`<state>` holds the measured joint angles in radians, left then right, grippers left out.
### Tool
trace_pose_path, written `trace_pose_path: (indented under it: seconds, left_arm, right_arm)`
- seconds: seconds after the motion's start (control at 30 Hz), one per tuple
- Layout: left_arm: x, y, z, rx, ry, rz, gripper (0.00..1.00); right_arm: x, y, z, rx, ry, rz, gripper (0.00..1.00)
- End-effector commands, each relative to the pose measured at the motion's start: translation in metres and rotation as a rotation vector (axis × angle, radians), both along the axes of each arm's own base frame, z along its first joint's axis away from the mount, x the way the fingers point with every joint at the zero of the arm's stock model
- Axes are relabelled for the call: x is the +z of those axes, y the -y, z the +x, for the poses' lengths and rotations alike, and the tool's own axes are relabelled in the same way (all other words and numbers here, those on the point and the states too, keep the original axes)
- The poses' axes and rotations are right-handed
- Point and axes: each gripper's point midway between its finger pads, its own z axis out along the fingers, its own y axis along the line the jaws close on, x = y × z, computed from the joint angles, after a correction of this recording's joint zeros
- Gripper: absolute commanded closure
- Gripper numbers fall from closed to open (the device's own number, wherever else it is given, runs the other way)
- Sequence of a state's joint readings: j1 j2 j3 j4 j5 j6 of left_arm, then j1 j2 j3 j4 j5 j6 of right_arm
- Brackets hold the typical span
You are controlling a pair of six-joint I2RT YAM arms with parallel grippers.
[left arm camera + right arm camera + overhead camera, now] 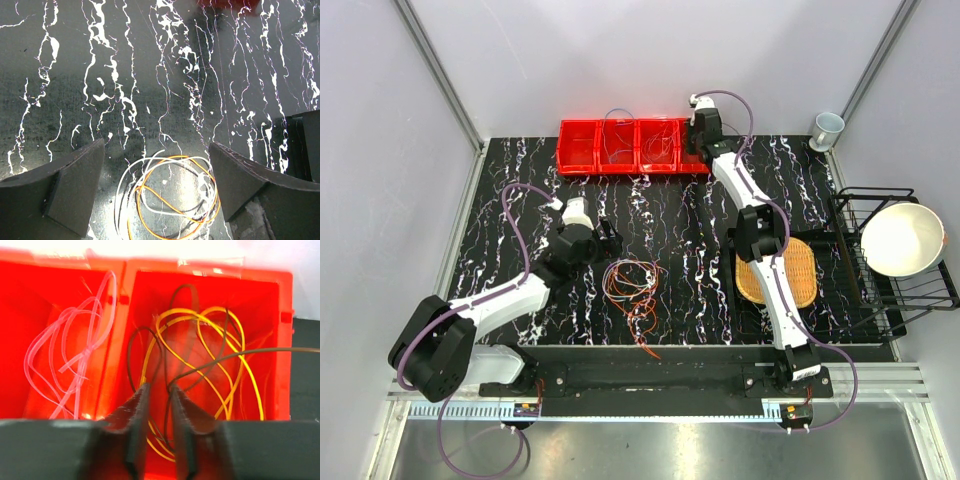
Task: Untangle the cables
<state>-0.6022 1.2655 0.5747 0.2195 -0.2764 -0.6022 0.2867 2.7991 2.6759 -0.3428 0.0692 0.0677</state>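
A tangle of thin orange, red and pale cables lies on the black marbled table near the front middle. My left gripper hovers just behind it, open wide. In the left wrist view the orange and white loops lie below and between its fingers, untouched. My right gripper reaches over the red bins at the back. Its jaws stand a narrow gap apart above yellow and dark cables in one compartment. A dark strand runs down through the gap. Pale cables fill the compartment to the left.
A rectangular wicker mat lies under the right arm. A black wire rack with a white bowl stands at the right edge. A grey cup sits at the back right corner.
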Motion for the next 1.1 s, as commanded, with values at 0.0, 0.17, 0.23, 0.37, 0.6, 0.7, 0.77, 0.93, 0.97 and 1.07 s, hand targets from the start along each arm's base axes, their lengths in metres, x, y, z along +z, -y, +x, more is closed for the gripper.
trace_pose_path:
  seconds: [0.0,0.17,0.23,0.37,0.6,0.7,0.77,0.93,0.97,1.07]
  left_arm:
    - [0.030,0.006,0.014,0.011,0.091,-0.035,0.12]
    - [0.029,0.006,0.013,0.012,0.088,-0.033,0.12]
    - [0.029,0.006,0.013,0.012,0.087,-0.032,0.12]
    - [0.029,0.005,0.013,0.015,0.089,-0.032,0.12]
    - [0.028,0.005,0.014,0.015,0.086,-0.028,0.12]
    - [0.027,0.005,0.014,0.016,0.081,-0.023,0.12]
    - [0.028,0.006,0.013,0.015,0.082,-0.022,0.12]
    - [0.024,0.007,0.012,0.030,0.062,-0.002,0.12]
    - [0.023,0.008,0.011,0.030,0.057,0.002,0.12]
    - [0.020,0.010,0.006,0.042,0.051,0.029,0.12]
  right_arm:
    - [0.056,0.001,-0.006,-0.035,0.075,-0.036,0.60]
    - [0.102,0.014,-0.026,-0.101,0.085,-0.041,0.34]
    - [0.106,0.011,-0.034,-0.097,0.070,-0.018,0.30]
    - [0.153,0.003,-0.051,-0.070,0.112,0.002,0.19]
    - [0.214,-0.006,-0.087,-0.069,0.131,0.049,0.12]
    - [0.209,-0.013,-0.116,-0.051,0.052,0.144,0.12]
    - [0.195,-0.019,-0.142,-0.037,-0.021,0.200,0.13]
    - [0.188,-0.034,-0.210,0.035,-0.054,0.288,0.13]
    - [0.164,-0.035,-0.226,0.037,-0.105,0.277,0.13]
    - [0.145,-0.023,-0.264,0.013,-0.164,0.310,0.13]
